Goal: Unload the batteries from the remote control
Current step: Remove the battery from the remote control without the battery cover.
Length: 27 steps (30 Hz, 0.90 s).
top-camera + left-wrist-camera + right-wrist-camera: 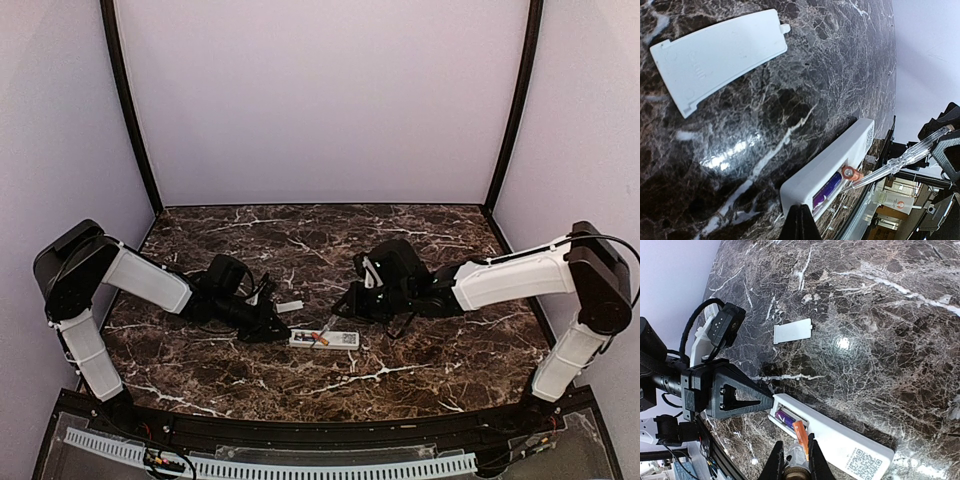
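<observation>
The white remote (pixel 327 338) lies face down with its battery bay open. Inside it rests a purple battery (pixel 785 416); an orange battery (pixel 800 432) tilts up out of the bay at one end. My right gripper (pixel 795 442) is shut on a clear stick-like tool (pixel 900 157) whose tip meets the orange battery (pixel 851 174). My left gripper (pixel 801 211) is shut and empty, its tips pressed against the remote's (pixel 832 167) bay end. From above, the left gripper (pixel 278 328) and the right gripper (pixel 345 312) flank the remote.
The white bay cover (pixel 290 306) lies loose on the marble table (pixel 420 250) just behind the left gripper; it also shows as the cover (pixel 720 55) and the cover (pixel 793 331). The table's front edge (pixel 320 425) runs close below the remote.
</observation>
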Each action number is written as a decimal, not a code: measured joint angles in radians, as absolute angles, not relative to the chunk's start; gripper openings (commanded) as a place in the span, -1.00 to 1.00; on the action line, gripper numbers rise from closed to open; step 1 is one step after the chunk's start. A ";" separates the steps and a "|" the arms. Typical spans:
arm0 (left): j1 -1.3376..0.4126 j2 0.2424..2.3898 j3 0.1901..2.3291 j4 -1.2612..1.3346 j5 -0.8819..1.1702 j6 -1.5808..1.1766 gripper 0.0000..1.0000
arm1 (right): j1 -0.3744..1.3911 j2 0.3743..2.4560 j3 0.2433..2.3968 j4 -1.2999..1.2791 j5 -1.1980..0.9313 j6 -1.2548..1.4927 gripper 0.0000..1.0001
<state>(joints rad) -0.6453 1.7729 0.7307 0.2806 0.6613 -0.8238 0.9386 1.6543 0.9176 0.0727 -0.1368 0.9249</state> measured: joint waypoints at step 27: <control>-0.645 1.773 0.731 0.283 0.661 -0.828 -1.00 | 0.943 1.531 0.882 0.044 -0.075 0.905 -1.00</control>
<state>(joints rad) -0.6453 1.7729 0.7307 0.2829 0.6613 -0.8280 0.9428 1.5311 0.8818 0.0444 -0.0753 0.9054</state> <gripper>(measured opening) 0.010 0.110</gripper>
